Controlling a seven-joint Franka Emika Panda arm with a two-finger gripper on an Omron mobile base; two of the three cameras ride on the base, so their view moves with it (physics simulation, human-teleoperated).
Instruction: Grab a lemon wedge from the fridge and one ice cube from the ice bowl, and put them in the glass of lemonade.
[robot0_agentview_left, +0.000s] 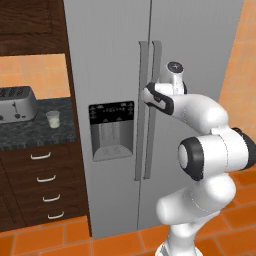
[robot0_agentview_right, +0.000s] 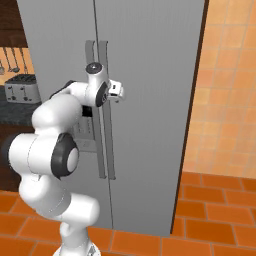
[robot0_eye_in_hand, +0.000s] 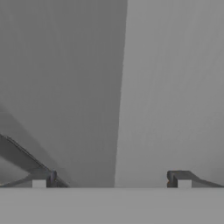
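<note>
1. Jaws are seen spread wide and empty in the hand view, with one fingertip (robot0_eye_in_hand: 43, 178) at the lower left and the other at the lower right; the gripper (robot0_eye_in_hand: 111, 179) is held close against the fridge (robot0_agentview_left: 200, 45).
2. Both doors are shut, so the lemon wedge is hidden inside.
3. The right door handle (robot0_agentview_left: 156, 75) seems to lie just beside the gripper (robot0_agentview_right: 120, 92), at centre left of the right base view, perhaps not yet between the jaws.
4. A closing made here could miss the handle, or the fingers could slip off when the door is pulled.
5. The glass of lemonade (robot0_agentview_left: 53, 119) is found at the middle left of the left base view, on the counter (robot0_agentview_left: 30, 132) near the toaster (robot0_agentview_left: 16, 103).
</note>
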